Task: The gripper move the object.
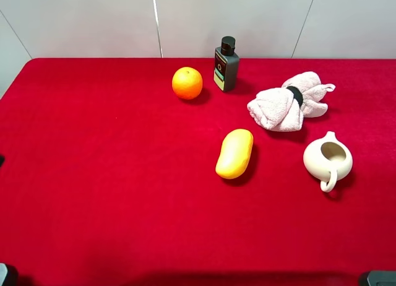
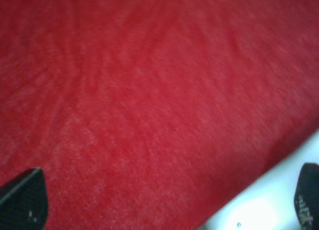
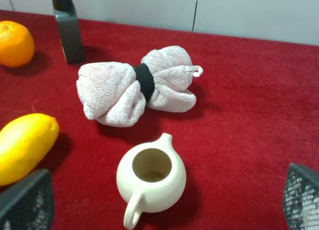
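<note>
The worktop [image 1: 93,193] is a red felt surface carrying five items, listed by size. The pink towel [image 1: 286,103], bound by a black band, lies toward the rear right. The yellow mango [image 1: 234,153] lies near the centre. The orange [image 1: 187,83] and the dark bottle [image 1: 226,64] stand at the rear. The object, a cream pitcher [image 1: 327,160], stands upright at the right side, in front of the towel and well apart from the mango, with its loop handle facing the front edge and its spout toward the towel. The right gripper [image 3: 164,202] hangs directly before the pitcher, fingers [image 3: 27,202] spread wide and holding nothing. The left gripper [image 2: 169,202] hovers over bare felt at the worktop edge, fingers likewise released. Probable faults: the rounded glazed body may slip or rotate under pinch pressure; an off-centre approach may strike the handle and tip the pitcher; overshoot may push it into the towel.
</note>
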Available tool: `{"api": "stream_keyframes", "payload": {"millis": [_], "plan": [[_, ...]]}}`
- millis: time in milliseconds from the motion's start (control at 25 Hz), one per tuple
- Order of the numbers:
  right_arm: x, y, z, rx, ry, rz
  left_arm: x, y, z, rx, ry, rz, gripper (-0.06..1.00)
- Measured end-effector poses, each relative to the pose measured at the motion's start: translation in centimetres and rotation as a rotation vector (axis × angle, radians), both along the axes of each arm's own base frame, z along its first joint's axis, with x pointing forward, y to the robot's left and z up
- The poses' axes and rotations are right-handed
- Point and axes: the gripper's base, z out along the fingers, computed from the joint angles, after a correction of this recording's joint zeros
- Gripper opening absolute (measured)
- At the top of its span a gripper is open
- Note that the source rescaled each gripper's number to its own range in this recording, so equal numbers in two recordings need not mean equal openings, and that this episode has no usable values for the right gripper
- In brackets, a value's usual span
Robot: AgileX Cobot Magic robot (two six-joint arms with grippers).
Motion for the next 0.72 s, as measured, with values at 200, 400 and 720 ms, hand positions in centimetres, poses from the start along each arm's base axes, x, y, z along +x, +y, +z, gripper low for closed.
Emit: {"api": "stream_keyframes", "payload": {"millis": [200, 400, 720], "plan": [[0.0, 0.0, 0.0, 0.000, 0.000, 0.000, -0.6, 1.6, -1.4, -0.015, -0.024, 0.068, 1.00], [0.0, 0.0, 0.0, 0.000, 0.000, 0.000, -1.7, 3.0, -2.0, -0.024, -0.083, 0.125, 1.00], [0.0, 0.0, 0.0, 0.000, 0.000, 0.000, -4.4, 4.5, -3.2, -0.069, -0.199, 0.301, 1.00]]}}
